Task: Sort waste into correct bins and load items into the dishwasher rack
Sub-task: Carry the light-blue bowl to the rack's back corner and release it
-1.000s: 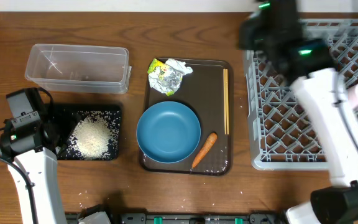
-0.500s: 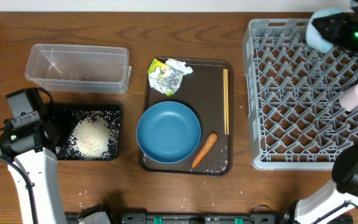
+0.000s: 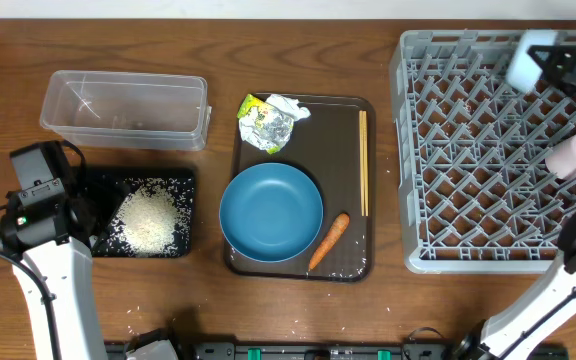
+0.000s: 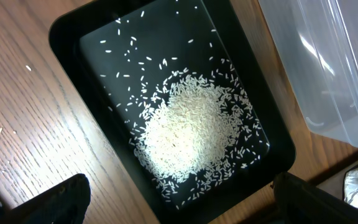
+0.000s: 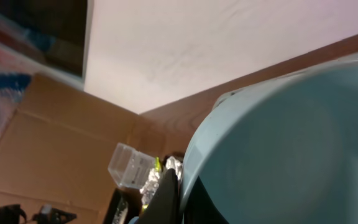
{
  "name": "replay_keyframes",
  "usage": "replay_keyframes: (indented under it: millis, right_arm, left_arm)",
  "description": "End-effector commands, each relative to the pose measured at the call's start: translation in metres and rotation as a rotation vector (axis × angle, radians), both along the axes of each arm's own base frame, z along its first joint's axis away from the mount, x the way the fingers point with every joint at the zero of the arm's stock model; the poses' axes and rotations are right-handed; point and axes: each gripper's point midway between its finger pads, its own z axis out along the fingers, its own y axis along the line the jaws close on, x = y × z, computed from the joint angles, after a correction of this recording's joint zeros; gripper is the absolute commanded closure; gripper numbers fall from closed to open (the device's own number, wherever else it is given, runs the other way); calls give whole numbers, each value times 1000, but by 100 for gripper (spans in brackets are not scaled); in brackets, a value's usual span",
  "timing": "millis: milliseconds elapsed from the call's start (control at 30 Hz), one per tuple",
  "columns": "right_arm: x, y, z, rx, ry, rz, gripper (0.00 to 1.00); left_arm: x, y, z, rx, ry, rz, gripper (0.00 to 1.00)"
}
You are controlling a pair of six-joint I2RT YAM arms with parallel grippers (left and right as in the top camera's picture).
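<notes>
While the left claw (image 4: 185, 204) gapes wide, empty, over the black tray (image 3: 191, 215) w/ rice (image 3: 151, 222), bowl (image 3: 271, 213), carrot (image 3: 329, 240), chopsticks (image 3: 363, 160) & wrapper (image 3: 268, 122) sit on the brown tray (image 3: 333, 150) mid surface (image 3: 298, 320) — right claw (image 3: 546, 60) grips the light-blue cup (image 3: 521, 60) above far edge of the rack (image 3: 468, 170); white cup (image 3: 573, 155) lies inside.

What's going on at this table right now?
The right gripper holds a small light-blue cup in its jaws above the far edge of the dishwasher rack, where a pale cup already lies. The left gripper hangs open over the black tray with its heap of rice. The blue bowl, carrot, wrapper and chopsticks lie on the brown tray, not yet sorted.
</notes>
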Motion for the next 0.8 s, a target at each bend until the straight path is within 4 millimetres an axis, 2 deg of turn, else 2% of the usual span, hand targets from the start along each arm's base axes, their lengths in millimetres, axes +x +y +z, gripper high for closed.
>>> replay_keyframes:
  millis: [0, 167, 433, 633, 767]
  right_arm:
    - [-13, -20, 5, 66, -11, 5, 99]
    - [-21, -34, 5, 87, -21, -4, 99]
    - [-18, -16, 7, 76, -52, 47, 99]
    - [-8, -12, -3, 37, -22, 17, 99]
    - [-3, -1, -11, 31, -19, 40, 99]
  left_arm:
    - [2, 3, 6, 10, -14, 8, 4]
    - [2, 3, 6, 10, -14, 8, 4]
    - [2, 3, 6, 10, -14, 8, 4]
    - [2, 3, 6, 10, -14, 8, 4]
    - [2, 3, 6, 10, -14, 8, 4]
